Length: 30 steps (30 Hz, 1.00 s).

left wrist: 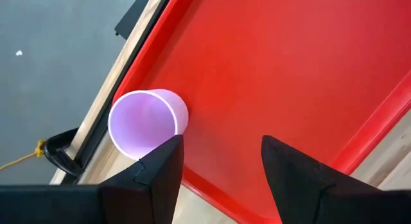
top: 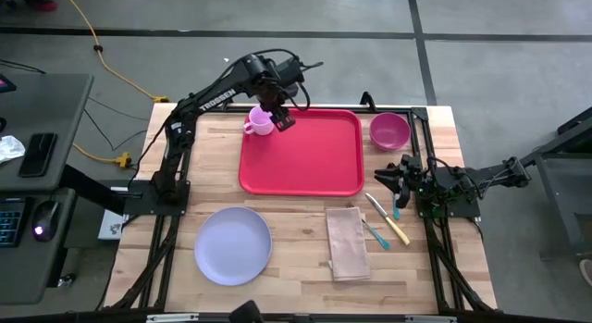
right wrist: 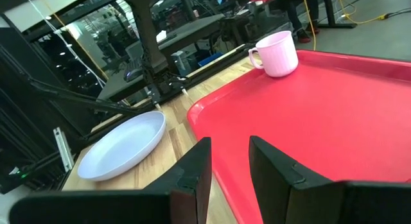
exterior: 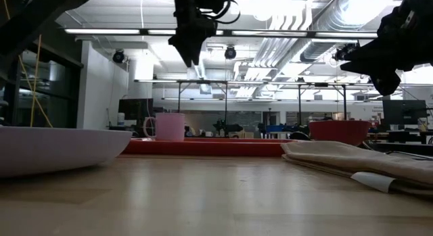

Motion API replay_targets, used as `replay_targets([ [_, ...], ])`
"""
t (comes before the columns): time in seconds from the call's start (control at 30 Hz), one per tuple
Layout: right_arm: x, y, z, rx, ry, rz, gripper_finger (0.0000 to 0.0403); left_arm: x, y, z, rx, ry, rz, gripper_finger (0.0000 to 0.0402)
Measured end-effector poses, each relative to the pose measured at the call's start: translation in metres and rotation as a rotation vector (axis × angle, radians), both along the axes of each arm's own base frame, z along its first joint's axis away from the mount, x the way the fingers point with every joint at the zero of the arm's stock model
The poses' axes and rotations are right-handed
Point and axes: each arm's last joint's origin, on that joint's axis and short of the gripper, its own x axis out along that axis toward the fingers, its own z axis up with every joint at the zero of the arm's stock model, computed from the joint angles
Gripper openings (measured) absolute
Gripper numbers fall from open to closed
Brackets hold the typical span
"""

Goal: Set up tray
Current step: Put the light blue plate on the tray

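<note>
High view: your red tray (top: 305,156) lies flat on the far middle of the wooden table (top: 296,267). One pink mug (top: 260,122) stands in the tray's far left corner. The left gripper (top: 280,115) hangs just beside the mug, over that corner. The right gripper (top: 393,178) waits off the tray's right edge, near the cutlery. Count here: one lavender plate (top: 232,245) near left, one folded napkin (top: 348,242) near middle, one magenta bowl (top: 389,130) right of the tray, and three utensils (top: 388,219) beside the napkin (one yellow-handled knife, two teal-handled; what kind those two are, you cannot tell).

Low view: the mug (exterior: 168,126) stands upright on the tray (exterior: 203,147), and the left gripper (exterior: 189,46) is well above it, touching nothing (the overhead does not show that height). Plate (exterior: 57,148), napkin (exterior: 352,161) and bowl (exterior: 338,131) all rest on the table.

Left wrist view: the fingers (left wrist: 167,169) stand apart, released, with bare tray (left wrist: 270,70) between them; the mug (left wrist: 148,121) sits just outside one finger, empty inside.

Right wrist view: the right fingers (right wrist: 192,172) have a narrow gap between them with nothing in it. Here too you see the mug's handle (right wrist: 254,56) turned towards the plate (right wrist: 122,147).
</note>
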Motion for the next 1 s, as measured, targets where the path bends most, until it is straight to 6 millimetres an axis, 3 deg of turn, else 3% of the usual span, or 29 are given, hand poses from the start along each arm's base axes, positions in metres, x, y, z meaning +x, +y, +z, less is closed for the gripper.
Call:
replay_targets([
  [0.33, 0.000, 0.000, 0.000, 0.002, 0.000, 0.016, 0.0083, 0.002, -0.008, 0.002, -0.172, -0.095, -0.038, 0.0239],
  [0.7, 0.000, 0.000, 0.000, 0.002, 0.001, 0.017, 0.0083, 0.003, -0.059, 0.026, -0.133, -0.146, -0.068, 0.0239],
  [1.0, 0.000, 0.001, 0.000, 0.002, 0.001, 0.022, 0.0083, -0.007, -0.105, 0.051, -0.155, -0.234, -0.044, 0.0239],
])
